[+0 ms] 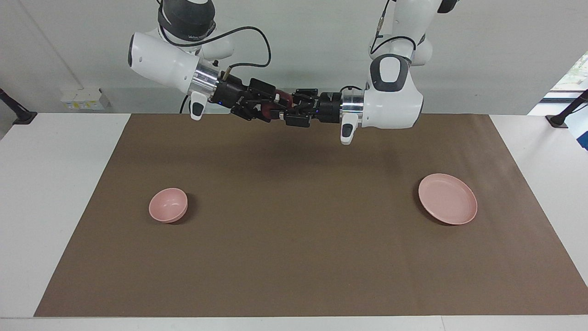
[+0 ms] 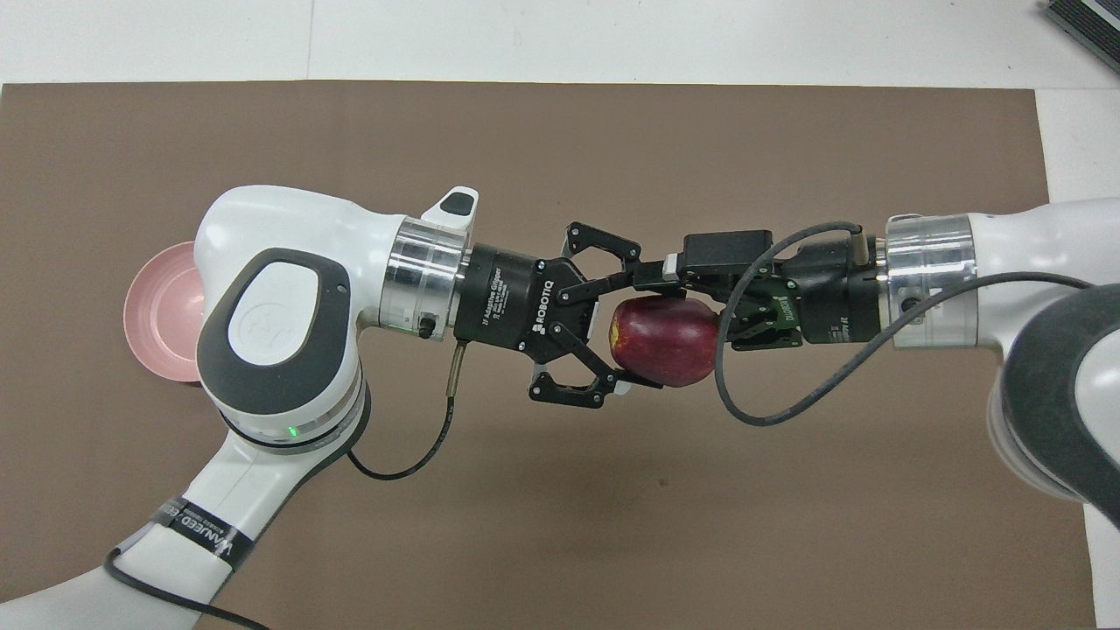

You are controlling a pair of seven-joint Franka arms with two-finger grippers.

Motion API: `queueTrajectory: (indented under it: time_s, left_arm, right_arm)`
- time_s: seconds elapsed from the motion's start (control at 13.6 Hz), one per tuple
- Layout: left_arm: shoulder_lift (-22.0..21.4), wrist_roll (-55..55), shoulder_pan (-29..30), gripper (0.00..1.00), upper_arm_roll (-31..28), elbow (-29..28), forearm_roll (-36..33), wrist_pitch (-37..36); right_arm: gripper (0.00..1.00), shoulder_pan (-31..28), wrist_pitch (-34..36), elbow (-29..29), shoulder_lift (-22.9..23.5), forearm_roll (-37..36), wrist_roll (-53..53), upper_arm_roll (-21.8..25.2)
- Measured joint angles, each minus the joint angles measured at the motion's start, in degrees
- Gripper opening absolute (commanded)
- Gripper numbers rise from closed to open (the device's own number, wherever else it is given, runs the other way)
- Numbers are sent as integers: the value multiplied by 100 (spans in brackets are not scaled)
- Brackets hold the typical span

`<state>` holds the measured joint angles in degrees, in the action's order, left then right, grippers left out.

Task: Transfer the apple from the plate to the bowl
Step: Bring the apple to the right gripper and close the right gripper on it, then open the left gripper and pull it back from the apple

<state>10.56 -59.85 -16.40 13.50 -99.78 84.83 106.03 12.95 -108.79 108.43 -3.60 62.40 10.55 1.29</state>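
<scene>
Dark red and glossy, the apple (image 2: 665, 341) hangs in mid-air at the centre of the overhead view, high over the brown mat (image 1: 294, 239), caught between the two wrists that meet nose to nose. Your left gripper (image 2: 639, 331) is spread about as wide as the fruit, its tips pressed against the apple's flanks, so it looks to be carrying it. Your right gripper (image 2: 735, 315) is butted up against the apple's other end, and I cannot tell whether it has a grip yet.

The plate (image 1: 448, 198) sits bare toward the left arm's end of the table. The bowl (image 1: 168, 205) waits toward the right arm's end, in the lower half of the facing view.

Expect the apple to be firm, fairly weighty for its size, and smooth-skinned, so it is likely to roll or slip in a shallow pinch. Take it across its widest girth, not near the tapering ends, and squeeze only enough to hold it, since it bruises.
</scene>
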Motion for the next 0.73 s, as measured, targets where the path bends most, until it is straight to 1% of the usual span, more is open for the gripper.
queueTrajectory:
  time_s: [0.37,0.73]
  left_arm:
    - [-4,0,-2,0,-2,-26,27,114]
    - [-5,0,-41,0,-3,-27,67,144]
  right_arm:
    - [100,-66,526,1,-34,2,0,10]
    - [100,-80,536,3,-40,2,0,23]
